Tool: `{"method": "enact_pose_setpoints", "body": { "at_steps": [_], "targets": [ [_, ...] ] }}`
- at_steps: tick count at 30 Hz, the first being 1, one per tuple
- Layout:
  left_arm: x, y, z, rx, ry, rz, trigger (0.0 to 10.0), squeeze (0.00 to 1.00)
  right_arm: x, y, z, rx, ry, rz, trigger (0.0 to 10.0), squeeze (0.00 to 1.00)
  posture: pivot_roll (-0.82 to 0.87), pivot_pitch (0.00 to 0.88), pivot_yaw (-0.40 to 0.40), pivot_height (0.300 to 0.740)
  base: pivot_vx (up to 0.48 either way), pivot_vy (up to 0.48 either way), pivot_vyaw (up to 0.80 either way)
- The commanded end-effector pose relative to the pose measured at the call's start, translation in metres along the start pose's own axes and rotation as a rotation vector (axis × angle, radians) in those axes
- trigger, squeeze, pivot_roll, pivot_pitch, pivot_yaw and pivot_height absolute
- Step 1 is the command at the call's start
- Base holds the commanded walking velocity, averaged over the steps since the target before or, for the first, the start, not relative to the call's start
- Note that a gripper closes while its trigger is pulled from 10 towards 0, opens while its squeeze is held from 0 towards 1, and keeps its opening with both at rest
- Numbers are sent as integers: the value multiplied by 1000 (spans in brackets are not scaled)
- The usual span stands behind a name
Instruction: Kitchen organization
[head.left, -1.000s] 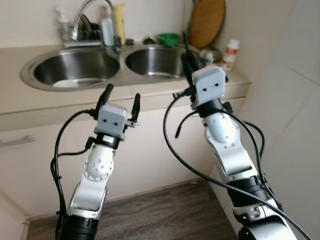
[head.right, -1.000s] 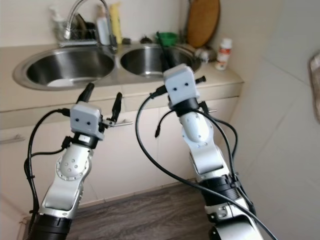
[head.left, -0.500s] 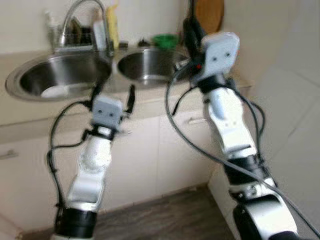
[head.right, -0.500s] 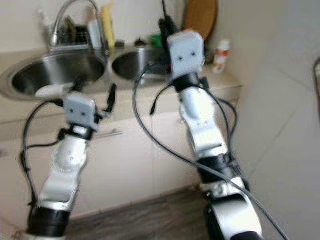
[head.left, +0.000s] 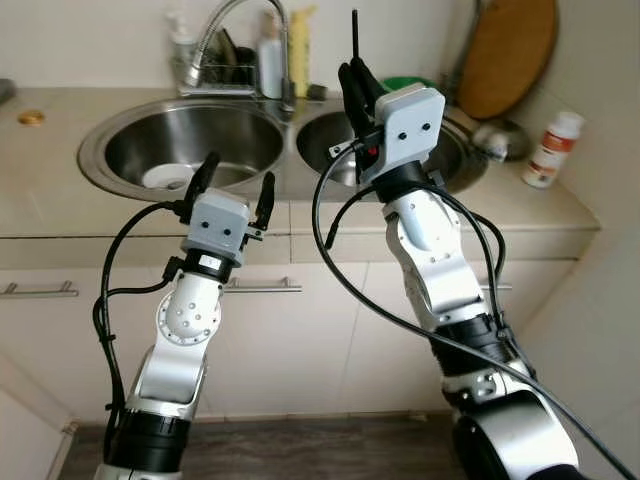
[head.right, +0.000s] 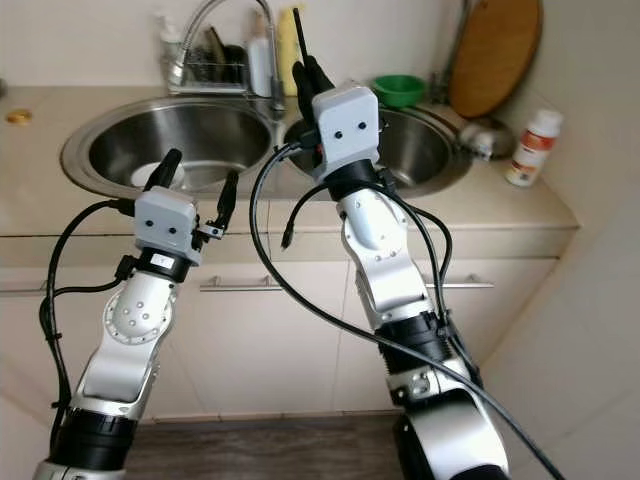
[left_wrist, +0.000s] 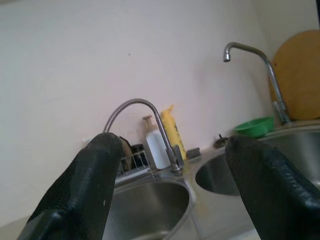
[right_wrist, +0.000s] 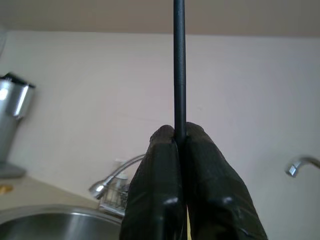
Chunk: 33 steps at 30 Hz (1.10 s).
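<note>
— Over the double sink (head.left: 180, 150) in the left eye view, what are we carrying?
— Our right tool (head.left: 352, 80) stands at about 12 o'clock of the picture, clamped on a thin black rod (head.left: 354, 35) that points straight up. We judge we hold it upright so its tip stays clear of the faucet (head.left: 240, 20) and the bottles behind it while we look for where it belongs.
— And our left tool (head.left: 236, 185)?
— It hovers lower, at about 8 o'clock of the right one, fingers apart and holding nothing, in front of the surface (head.left: 60, 205) edge. We take it to be ready to help.
— Does the right eye view add anything?
— Same scene; the green bowl (head.right: 399, 90) sits at about 3 o'clock of the rod, beside the wooden board (head.right: 495, 55), with a white bottle (head.right: 527, 147) on the surface at far right.
— The left wrist view?
— It shows the two black fingers (left_wrist: 80, 200) wide apart with nothing between, framing the faucet and a yellow bottle (left_wrist: 172, 131). A second spout is plain here too.
— And the right wrist view?
— There we see what the head views cannot settle: the fingers (right_wrist: 155, 200) pressed together with the rod pinched at their seam, rising out of frame.
</note>
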<state>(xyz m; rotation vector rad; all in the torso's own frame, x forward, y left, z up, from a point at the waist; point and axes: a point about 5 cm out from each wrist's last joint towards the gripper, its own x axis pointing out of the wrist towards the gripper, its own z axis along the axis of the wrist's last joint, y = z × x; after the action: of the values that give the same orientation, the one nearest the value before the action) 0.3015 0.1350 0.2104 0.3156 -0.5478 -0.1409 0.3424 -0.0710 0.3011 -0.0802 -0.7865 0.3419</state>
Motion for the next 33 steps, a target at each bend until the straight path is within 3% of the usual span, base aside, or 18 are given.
{"method": "enact_pose_setpoints", "body": {
  "at_steps": [1, 11, 15, 19, 33],
  "targets": [
    [1, 0, 4, 13, -19, -5, 10000, 0, 3, -9, 6, 26, -31, -43, 10000, 0, 105, 0, -52, 740, 281, 0, 0],
    [1, -4, 3, 2, -16, -10, 10000, 0, 5, -12, 4, 12, -21, -31, 10000, 0, 97, 0, -53, 740, 273, 0, 0],
    [4, -6, 4, -2, -24, -14, 10000, 0, 7, -10, 4, -7, -19, -10, 10000, 0, 96, 0, -52, 740, 274, 0, 742],
    [4, -7, 5, -5, -28, -18, 10000, 0, 10, -8, 3, 46, -25, -34, 10000, 0, 105, 0, -55, 740, 276, 0, 714],
    [3, -8, 4, -8, -23, -23, 10000, 0, 12, -10, -8, 37, 15, -47, 10000, 0, 111, 0, -55, 740, 276, 0, 0]
  ]
}}
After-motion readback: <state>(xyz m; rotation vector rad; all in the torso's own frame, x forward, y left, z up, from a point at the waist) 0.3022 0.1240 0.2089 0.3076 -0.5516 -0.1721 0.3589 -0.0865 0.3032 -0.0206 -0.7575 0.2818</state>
